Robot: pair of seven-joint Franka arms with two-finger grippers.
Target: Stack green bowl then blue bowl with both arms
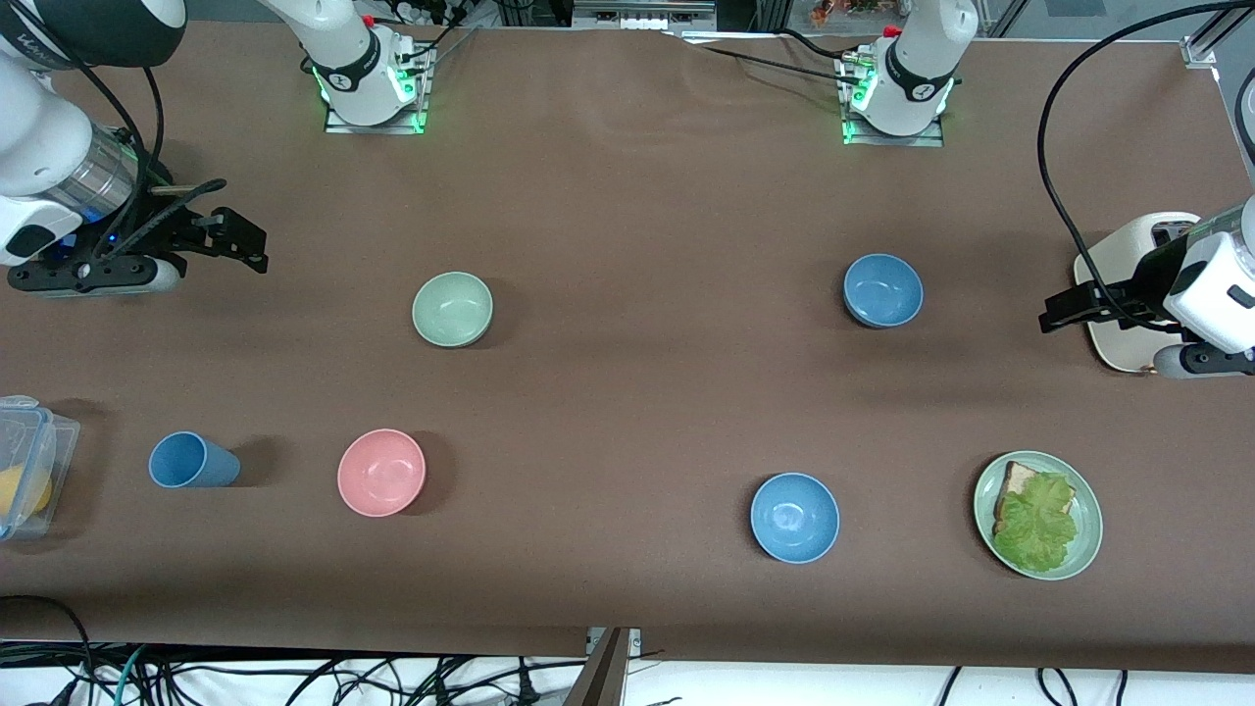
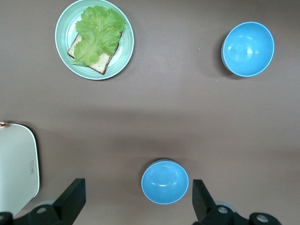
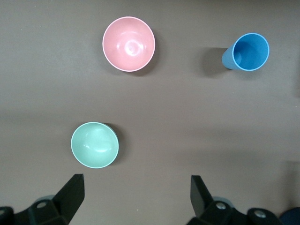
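Two white jointed arms hover at the ends of the brown table (image 1: pixel 627 196) in the front view, neither holding anything: the right gripper (image 1: pixel 240 238) hangs over bare cloth at the right arm's end, the left gripper (image 1: pixel 1064 309) over a white flat appliance (image 1: pixel 1118 343) at the left arm's end. On the table, the small glossy pale sage-green bowl (image 1: pixel 452 309) sits toward the right arm's end, with a small glossy pink bowl (image 1: pixel 381 472) and a blue plastic cup (image 1: pixel 191 460) standing upright nearer the camera. The small greyish mid-blue bowl (image 1: pixel 882 290) rests toward the left arm's end; a brighter blue bowl (image 1: pixel 794 517) and a wide green plate (image 1: pixel 1086 529) with lettuce and bread lie nearer the camera. A clear plastic box (image 1: pixel 29 461) sits at the table's edge by the cup. From the left wrist view, the left gripper (image 2: pixel 139 199) has its jaws spread wide and empty, the greyish mid-blue bowl (image 2: pixel 165 182) showing between them on the table below. From the right wrist view, the right gripper (image 3: pixel 137 194) is likewise wide open and empty above bare cloth, with the sage-green bowl (image 3: pixel 94 145) close by and the pink bowl (image 3: pixel 129 44) and cup (image 3: pixel 248 52) well apart from it.
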